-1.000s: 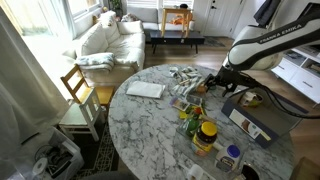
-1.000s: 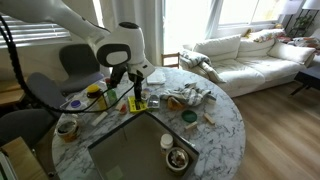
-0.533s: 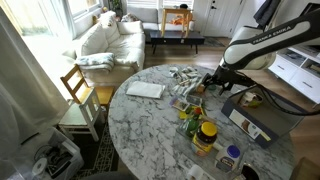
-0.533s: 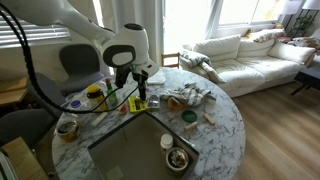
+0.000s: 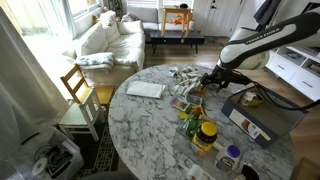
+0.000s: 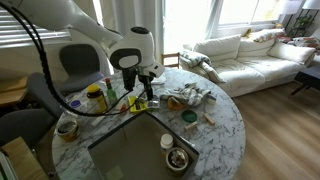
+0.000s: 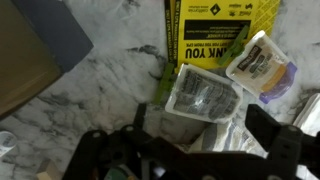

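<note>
Both exterior views overlook the marble table (image 5: pixel 140 125) (image 6: pixel 225 125), wrist view close above

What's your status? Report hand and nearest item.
Hand open, empty. Hovering over silver packet on marble table. Yellow card and purple packet close beside it.

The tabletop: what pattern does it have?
White marble with grey veins; the tabletop shows best in an exterior view.

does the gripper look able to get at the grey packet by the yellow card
Probably yes: the open gripper hangs just above the grey packet, which lies uncovered; only the yellow card and a purple-tinted packet crowd its edges.
</note>
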`<state>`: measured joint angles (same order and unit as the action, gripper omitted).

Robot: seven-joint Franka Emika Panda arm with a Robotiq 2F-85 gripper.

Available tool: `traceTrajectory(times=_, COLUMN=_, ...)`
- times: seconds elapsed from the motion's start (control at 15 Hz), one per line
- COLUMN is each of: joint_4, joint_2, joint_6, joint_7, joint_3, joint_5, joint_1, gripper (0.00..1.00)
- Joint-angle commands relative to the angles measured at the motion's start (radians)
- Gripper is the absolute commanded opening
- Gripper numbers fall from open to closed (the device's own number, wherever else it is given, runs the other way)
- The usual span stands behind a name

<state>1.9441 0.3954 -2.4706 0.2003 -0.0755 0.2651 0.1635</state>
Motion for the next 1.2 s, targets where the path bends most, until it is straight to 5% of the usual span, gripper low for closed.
traceTrajectory(times=0.0, joint_4=-0.103, joint_2=0.098, joint_6=0.051, joint_7=-0.162, joint_3=0.021, joint_5=0.008, joint_1=0.036, gripper=1.0)
traceTrajectory(times=0.93, joint_4=-0.38, joint_2=0.377, joint_6=0.121, joint_7=-0.417, joint_3=0.107, joint_5=0.019, joint_1=0.124, gripper=1.0)
traceTrajectory(times=1.13, joint_4=-0.416, joint_2=0.408, joint_6=0.133, joint_7=-0.421, joint_3=0.116, joint_5=0.017, joint_1=0.134, gripper=0.86)
